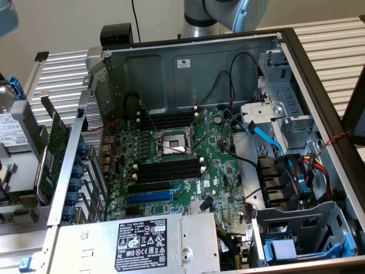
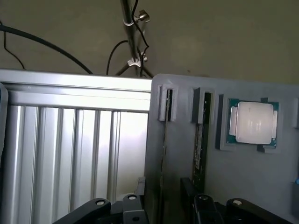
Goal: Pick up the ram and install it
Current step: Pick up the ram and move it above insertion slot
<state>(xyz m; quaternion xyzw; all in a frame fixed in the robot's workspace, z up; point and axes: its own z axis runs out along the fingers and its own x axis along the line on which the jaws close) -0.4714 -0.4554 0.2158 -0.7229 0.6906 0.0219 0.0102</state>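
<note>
My hand (image 2: 166,212) hangs over the grey tray (image 2: 261,186), fingers (image 2: 189,196) apart and clamped on nothing. The ram (image 2: 163,140) stands on its edge in a tray groove. I see it edge-on, as a thin dark line that runs straight into the gap between my fingers. Whether either finger touches it I cannot tell. A second stick (image 2: 200,140) stands in the next groove, just beside the ram, its green face partly showing. Beyond that stick a CPU (image 2: 252,122) lies flat in its own pocket, silver lid up. The tray rests on the ribbed metal desk (image 2: 70,149), whose slats run along the ram's side of the tray.

In the exterior view the case (image 1: 188,63) lies on its side on the desk, lid off, with the motherboard (image 1: 219,165) facing up. Two banks of long black slots (image 1: 168,169) flank the socket (image 1: 173,144), one bank on each side, and all stand bare. A green card (image 1: 57,142) with a metal bracket stands just outside the case at the exterior view's left. My arm (image 1: 228,14) rises behind the case's far wall.
</note>
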